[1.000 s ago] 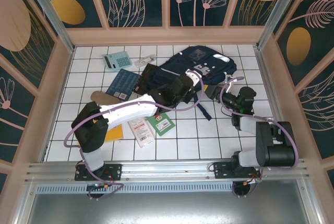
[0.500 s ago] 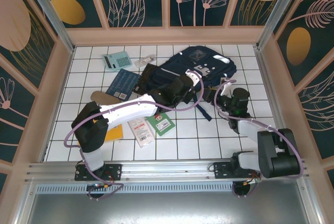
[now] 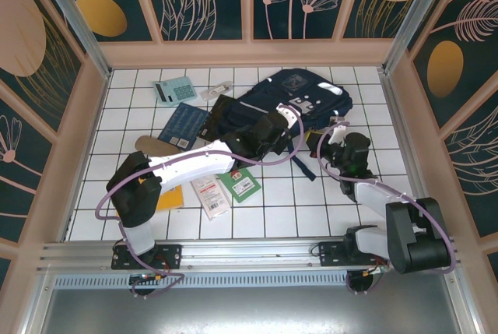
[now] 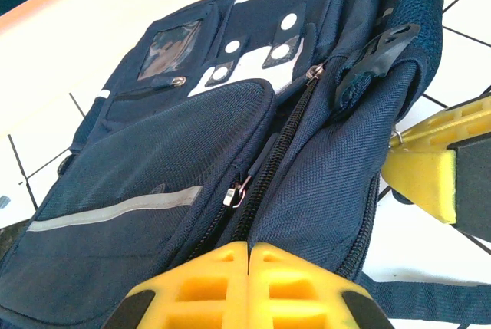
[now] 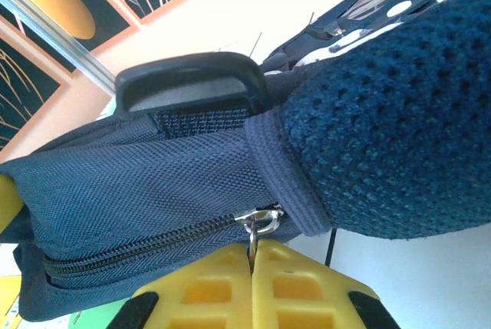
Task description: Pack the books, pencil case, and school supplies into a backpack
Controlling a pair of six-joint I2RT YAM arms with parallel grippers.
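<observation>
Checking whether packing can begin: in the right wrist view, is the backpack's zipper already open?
No: the zipper runs meshed shut along the backpack, its metal pull pinched by the right gripper.

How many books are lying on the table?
4. A blue book left of the backpack, a black book beside it, a green book near the front, and an orange book partly under the left arm. More could be hidden.
</observation>
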